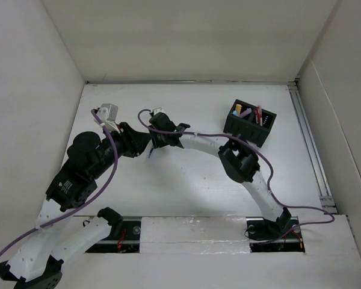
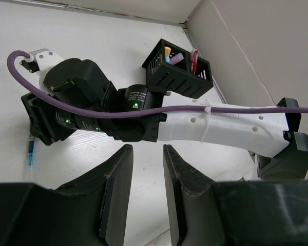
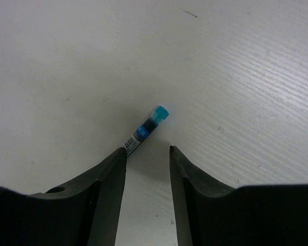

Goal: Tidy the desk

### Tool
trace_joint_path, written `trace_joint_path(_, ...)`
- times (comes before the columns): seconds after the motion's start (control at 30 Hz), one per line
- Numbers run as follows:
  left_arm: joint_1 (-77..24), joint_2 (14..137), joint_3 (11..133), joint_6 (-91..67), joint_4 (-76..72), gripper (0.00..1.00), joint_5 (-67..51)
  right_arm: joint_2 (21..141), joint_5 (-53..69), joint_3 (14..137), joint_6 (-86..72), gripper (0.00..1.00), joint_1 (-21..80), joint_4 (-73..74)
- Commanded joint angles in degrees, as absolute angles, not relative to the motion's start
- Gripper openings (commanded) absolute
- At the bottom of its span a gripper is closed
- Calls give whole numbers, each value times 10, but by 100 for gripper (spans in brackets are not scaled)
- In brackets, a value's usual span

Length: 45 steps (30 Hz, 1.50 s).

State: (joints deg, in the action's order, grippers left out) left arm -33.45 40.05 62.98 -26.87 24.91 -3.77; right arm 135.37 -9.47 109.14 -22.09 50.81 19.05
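The desk is a white tabletop between white panel walls. A pen with a blue cap lies on it just ahead of my right gripper. That gripper is open and low over the desk, and the pen's barrel runs under the tip of its left finger. In the top view the pen lies below the right gripper. My left gripper is open and empty, high above the desk at centre left. The pen also shows in the left wrist view.
A black compartmented box holding several pens stands at the back right; it also shows in the left wrist view. The right arm's white link and purple cable stretch across the middle. A metal rail runs along the right wall.
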Motion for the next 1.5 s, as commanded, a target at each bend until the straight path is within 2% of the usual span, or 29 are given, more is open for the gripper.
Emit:
trace_joint_path(0.0, -337, 401, 627, -263, 217, 27, -33, 1369, -109, 1116, -214, 44, 512, 213)
trace_joint_path(0.17, -337, 401, 625, -263, 218, 27, -33, 1391, -112, 1151, -210, 42, 512, 247)
trace_joint_path(0.33, -337, 394, 628, -263, 228, 27, -27, 1367, -120, 1145, -214, 32, 517, 209)
trace_joint_path(0.43, -337, 391, 630, -262, 231, 27, -23, 1336, -141, 1117, -209, 32, 522, 161)
trace_joint_path(0.57, -337, 388, 630, -262, 227, 27, -24, 1315, -159, 1113, -189, 37, 522, 142)
trace_joint_path(0.8, -337, 384, 633, -263, 230, 27, -23, 1347, -137, 1149, -182, 44, 522, 135)
trace_joint_path(0.9, -337, 382, 635, -263, 236, 27, -20, 1385, -142, 1197, -192, 46, 527, 184)
trace_joint_path(1.1, -337, 380, 647, -258, 246, 27, -11, 1428, -159, 1256, -217, 45, 527, 239)
trace_joint_path(1.23, -337, 380, 645, -258, 243, 27, -12, 1455, -173, 1298, -216, 41, 527, 294)
trace_joint_path(1.47, -337, 380, 640, -257, 232, 27, -17, 1423, -189, 1236, -226, 35, 533, 308)
